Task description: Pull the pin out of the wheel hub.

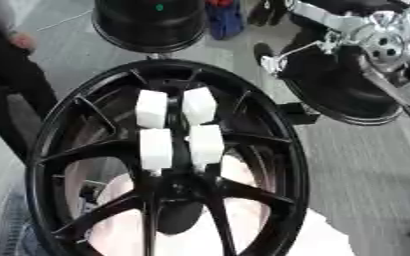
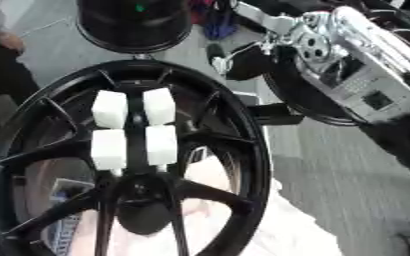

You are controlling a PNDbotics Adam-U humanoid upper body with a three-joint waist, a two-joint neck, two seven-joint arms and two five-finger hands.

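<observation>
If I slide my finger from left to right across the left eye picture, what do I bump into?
Person's dark trouser leg → black wheel → white blocks standing on the hub → right hand → silver arm.

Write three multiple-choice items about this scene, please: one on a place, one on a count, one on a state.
1. Where are the white blocks?
A. On the floor beside the wheel
B. On the front black wheel, in its middle part
C. On the dark round thing at the top

2. How many white blocks show?
A. Four
B. Two
C. Six

3. How does the robot's right arm stand to the blocks?
A. It lifts one block
B. It presses on two blocks
C. It is apart from them

Key:
1 B: the white blocks sit in two rows on the front black wheel, above its centre.
2 A: two above, two below.
3 C: the right arm shows at the upper right, clear of the blocks.
</observation>
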